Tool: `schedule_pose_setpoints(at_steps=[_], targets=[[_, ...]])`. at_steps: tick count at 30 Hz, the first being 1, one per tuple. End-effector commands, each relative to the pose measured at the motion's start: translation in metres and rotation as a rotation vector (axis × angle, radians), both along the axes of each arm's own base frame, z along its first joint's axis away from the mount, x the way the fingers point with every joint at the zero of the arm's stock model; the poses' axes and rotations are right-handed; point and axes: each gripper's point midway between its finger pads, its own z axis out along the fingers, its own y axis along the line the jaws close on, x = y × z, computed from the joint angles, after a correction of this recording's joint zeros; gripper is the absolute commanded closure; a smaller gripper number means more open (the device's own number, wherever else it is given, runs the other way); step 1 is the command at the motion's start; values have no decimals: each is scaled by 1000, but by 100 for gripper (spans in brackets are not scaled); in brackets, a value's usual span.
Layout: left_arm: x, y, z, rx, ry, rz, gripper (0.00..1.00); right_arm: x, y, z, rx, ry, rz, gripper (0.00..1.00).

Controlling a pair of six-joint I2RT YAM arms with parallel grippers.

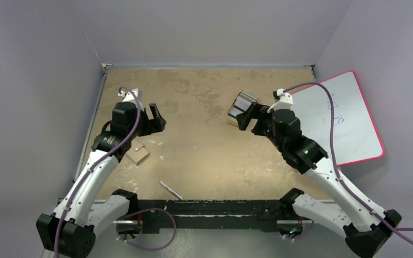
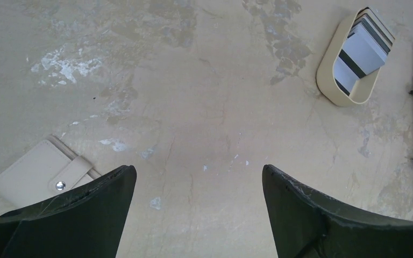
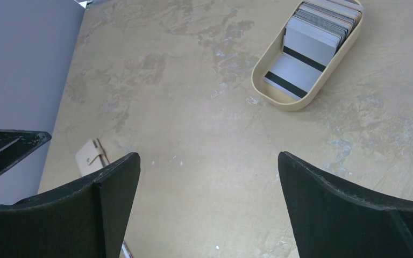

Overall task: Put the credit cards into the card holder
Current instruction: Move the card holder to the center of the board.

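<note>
My left gripper [image 2: 199,173]: jaws spread wide and holding nothing. It hangs over bare table, placed, I judge, to drop onto the wallet.
My right gripper [image 3: 208,161]: equally wide and empty, facing the cards at the upper right of its view.
Credit cards [image 3: 307,43]: stacked leaning inside the beige oval tray [image 3: 287,105], dark stripes showing. The tilt leaves edges I could pinch.
Card holder [image 2: 32,174]: lower left of my left wrist view, lying flat and snapped shut, well apart from the tray.
Stage: no card is in yet, and I think the snap tab must be opened first.
</note>
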Motion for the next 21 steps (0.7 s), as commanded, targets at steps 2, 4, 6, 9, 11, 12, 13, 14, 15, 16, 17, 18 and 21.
schedule_pose_setpoints(at_steps=[2,4,6,9,11,12,13,14,15,16,17,18,21], targets=[[11,19,14,25,-72,113,12,4,-5,18,28,-51,-37,1],[13,27,13,36,-68,169,12,5,-5,18,28,-51,-37,1],[16,37,12,45,-61,244,12,4,-5,20,30,-54,-34,1],[18,54,5,46,-31,386,13,5,-4,23,35,-58,-34,1],[17,64,-6,44,11,482,15,5,-6,23,34,-59,-43,1],[17,65,-13,36,35,512,15,5,-6,23,34,-59,-44,1],[17,65,-20,33,59,533,17,6,-6,23,35,-60,-46,1],[17,66,-26,28,79,558,19,6,-6,23,34,-61,-45,1],[16,68,-35,22,97,584,21,5,-6,24,36,-62,-43,1],[16,68,-41,24,110,593,22,4,-5,24,38,-63,-39,1],[15,69,-50,25,128,607,24,4,-5,26,39,-66,-36,1],[14,72,-55,31,142,636,26,3,-6,28,39,-73,-33,1],[7,83,-65,55,172,720,29,0,-8,33,42,-90,-26,1]])
